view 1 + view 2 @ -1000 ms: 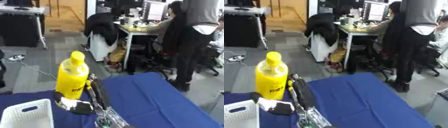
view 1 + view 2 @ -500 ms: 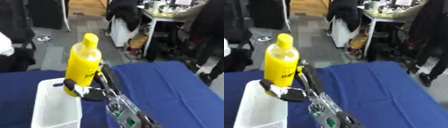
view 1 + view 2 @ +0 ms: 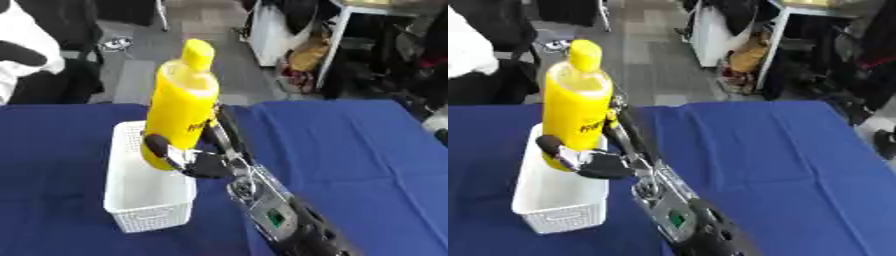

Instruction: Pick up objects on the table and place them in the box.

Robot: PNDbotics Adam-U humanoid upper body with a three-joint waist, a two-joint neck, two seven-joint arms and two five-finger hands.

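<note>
A tall yellow bottle (image 3: 182, 112) with a yellow cap stands upright in my right hand (image 3: 203, 162). The hand is shut on the bottle's lower part, with the thumb (image 3: 158, 146) in front and the fingers (image 3: 229, 134) along its right side. My right arm comes in from the bottom edge. The bottle hangs over the far right part of a white perforated box (image 3: 147, 207), which sits on the blue table (image 3: 350, 150). The bottle's base shows below my hand, clear of the box. My left hand does not show.
The blue cloth covers the table to the right of and behind the box. Beyond the far edge are a grey floor, a white desk (image 3: 346, 30) with bags under it, and a seated person in white at the upper left (image 3: 26, 55).
The camera has tilted and the whole view shifted. Relative to the box, the bottle in my right hand has moved left, from beside the box to above it.
</note>
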